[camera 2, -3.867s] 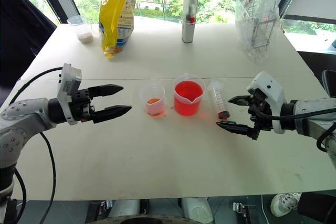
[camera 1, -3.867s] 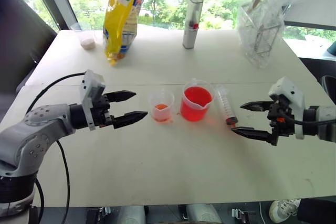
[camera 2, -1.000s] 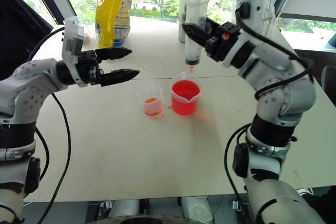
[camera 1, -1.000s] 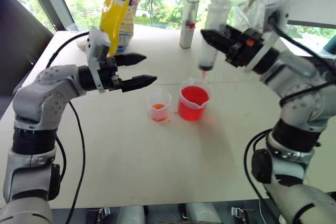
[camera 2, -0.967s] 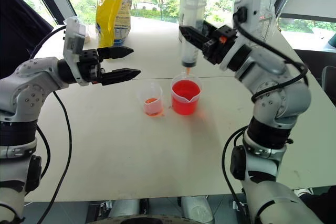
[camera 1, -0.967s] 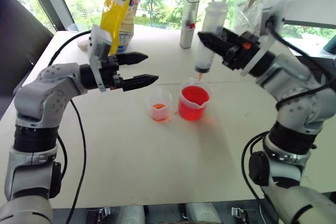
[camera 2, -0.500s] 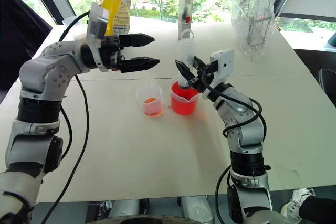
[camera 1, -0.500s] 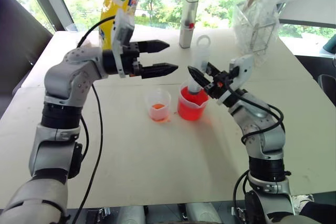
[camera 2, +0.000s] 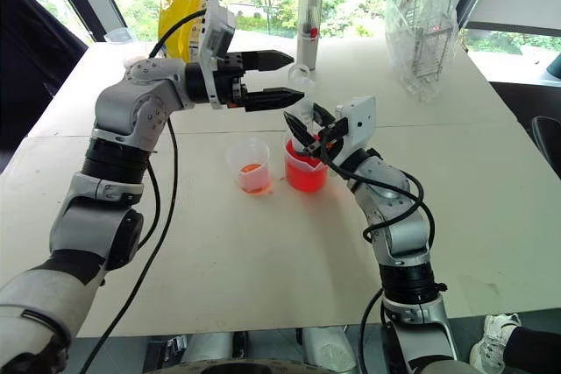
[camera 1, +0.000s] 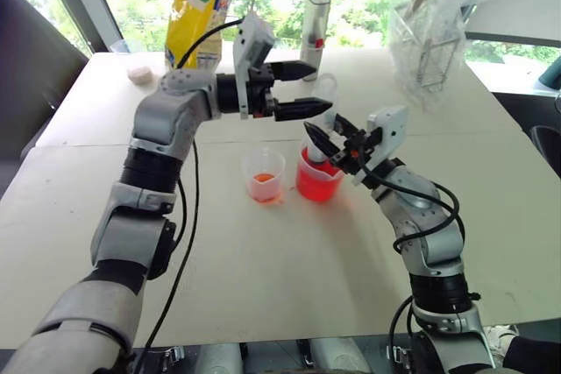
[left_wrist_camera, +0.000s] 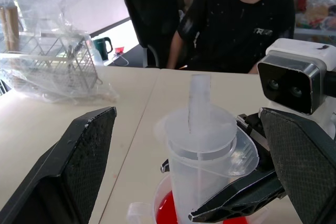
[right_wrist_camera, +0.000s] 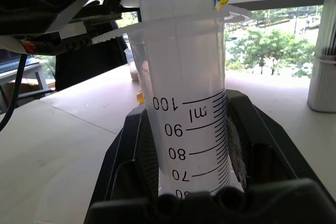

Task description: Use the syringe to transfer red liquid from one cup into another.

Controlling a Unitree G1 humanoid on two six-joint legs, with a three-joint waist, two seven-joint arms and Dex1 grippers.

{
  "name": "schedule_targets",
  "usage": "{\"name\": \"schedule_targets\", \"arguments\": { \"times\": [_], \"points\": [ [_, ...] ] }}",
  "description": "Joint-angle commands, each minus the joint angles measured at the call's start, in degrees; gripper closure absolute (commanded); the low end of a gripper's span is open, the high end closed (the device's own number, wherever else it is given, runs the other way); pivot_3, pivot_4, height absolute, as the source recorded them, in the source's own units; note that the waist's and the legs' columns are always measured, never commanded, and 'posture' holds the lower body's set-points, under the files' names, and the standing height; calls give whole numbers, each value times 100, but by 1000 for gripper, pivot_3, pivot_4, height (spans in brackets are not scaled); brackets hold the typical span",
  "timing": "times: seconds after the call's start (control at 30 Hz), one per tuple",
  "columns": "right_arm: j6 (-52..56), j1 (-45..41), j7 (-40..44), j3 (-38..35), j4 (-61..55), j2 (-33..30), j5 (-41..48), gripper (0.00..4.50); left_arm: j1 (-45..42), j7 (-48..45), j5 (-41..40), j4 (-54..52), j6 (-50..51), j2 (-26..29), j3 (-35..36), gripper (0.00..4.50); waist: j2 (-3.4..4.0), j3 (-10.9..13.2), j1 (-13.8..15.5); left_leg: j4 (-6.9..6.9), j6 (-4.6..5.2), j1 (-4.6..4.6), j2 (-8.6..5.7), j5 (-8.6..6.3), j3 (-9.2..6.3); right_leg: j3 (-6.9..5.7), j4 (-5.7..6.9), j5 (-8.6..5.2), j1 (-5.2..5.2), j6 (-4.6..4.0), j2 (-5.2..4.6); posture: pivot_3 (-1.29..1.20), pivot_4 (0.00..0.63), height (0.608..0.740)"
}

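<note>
While the right pincer [camera 2: 302, 133] stays clamped on the syringe [camera 2: 306, 116], holding it upright with its tip down in the red beaker [camera 2: 305, 166] near the middle of the table [camera 2: 491, 172], the left pincer [camera 2: 285, 76] hovers wide open and empty around the plunger top [left_wrist_camera: 199, 98]. If those fingers close off-centre or pull at an angle, the barrel could lever against the rim and tip the beaker, spilling red liquid [camera 2: 303, 177] toward the smaller cup [camera 2: 252, 165] just beside it. A slipping grip would leave the plunger undrawn.
</note>
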Motion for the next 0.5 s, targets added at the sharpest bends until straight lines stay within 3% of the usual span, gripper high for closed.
{"name": "schedule_targets", "arguments": {
  "times": [0.03,0.23,0.5],
  "points": [
    [-150,-8,5,16,-298,-68,21,3120,-236,-24,48,-34,-118,-116,58,1302,0,0,0,0,0,0,0,0,1,0,0,0,0,0,0,0,150,740],
    [-152,17,3,53,-313,-112,40,3120,-310,11,-66,-51,105,-239,226,4372,-1,1,-5,12,0,-4,-1,0,1,0,2,0,3,1,-2,0,150,740],
    [-138,27,15,105,-321,-146,79,3120,-284,-27,-81,-215,193,-256,217,4448,-1,1,-3,12,0,0,0,0,-1,0,7,0,3,1,1,0,150,740]
  ]
}}
